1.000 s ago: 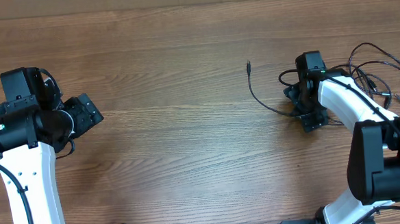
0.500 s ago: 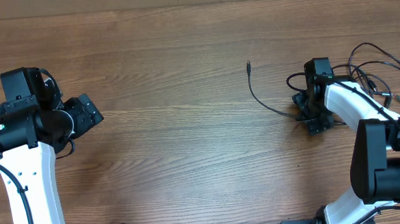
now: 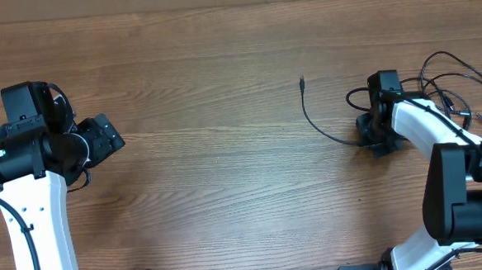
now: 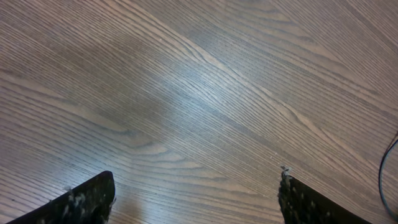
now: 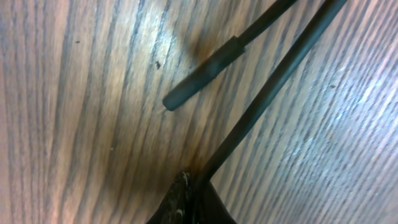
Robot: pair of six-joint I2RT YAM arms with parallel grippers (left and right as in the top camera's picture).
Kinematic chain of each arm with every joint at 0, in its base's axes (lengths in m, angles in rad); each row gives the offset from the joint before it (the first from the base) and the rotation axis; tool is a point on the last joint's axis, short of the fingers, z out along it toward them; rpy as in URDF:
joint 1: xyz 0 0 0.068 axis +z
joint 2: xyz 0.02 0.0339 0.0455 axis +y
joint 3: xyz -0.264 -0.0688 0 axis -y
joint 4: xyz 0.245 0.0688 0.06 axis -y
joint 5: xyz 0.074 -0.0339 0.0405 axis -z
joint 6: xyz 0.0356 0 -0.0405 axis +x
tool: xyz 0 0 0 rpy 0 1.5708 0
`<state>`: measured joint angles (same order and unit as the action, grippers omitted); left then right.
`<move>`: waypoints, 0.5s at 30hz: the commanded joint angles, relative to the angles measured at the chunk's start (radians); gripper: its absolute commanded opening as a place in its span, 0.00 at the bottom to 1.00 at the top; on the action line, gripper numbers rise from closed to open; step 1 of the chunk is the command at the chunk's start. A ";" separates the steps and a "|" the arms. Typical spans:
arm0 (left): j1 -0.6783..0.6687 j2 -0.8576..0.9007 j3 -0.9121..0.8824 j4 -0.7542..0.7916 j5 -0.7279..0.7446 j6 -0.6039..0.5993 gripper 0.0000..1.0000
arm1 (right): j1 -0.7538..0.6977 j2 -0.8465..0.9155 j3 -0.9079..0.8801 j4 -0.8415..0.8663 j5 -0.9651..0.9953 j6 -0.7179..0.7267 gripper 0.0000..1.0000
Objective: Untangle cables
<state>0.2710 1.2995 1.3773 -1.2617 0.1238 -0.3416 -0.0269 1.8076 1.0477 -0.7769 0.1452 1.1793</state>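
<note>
Black cables (image 3: 445,81), thin, heaped near the table's (image 3: 227,193) right edge: light, limp, best pinched mid-cord; right gripper (image 5: 189,200) closed tight on one cord, left gripper (image 4: 196,199) wide, empty.

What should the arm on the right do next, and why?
Probably draw the right gripper slowly toward the bare middle of the table. Its jaws look shut on one cable, and the tangle lies on its other side, so pulling may slide that strand free.

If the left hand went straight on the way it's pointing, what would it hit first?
Probably the bare table: the open left hand has only wood ahead of it, though depth is unclear.
</note>
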 commanded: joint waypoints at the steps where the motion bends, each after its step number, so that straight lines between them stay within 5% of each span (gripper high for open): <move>1: 0.003 -0.012 0.014 -0.002 0.008 -0.014 0.84 | -0.036 -0.017 0.081 -0.024 0.012 -0.135 0.04; 8: 0.003 -0.012 0.014 -0.001 0.008 -0.015 0.84 | -0.150 -0.071 0.416 -0.190 0.012 -0.434 0.04; 15: 0.003 -0.012 0.014 -0.001 0.008 -0.015 0.84 | -0.325 -0.074 0.748 -0.288 0.012 -0.501 0.04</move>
<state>0.2710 1.2995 1.3773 -1.2648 0.1238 -0.3416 -0.2909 1.7695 1.7157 -1.0557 0.1398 0.7452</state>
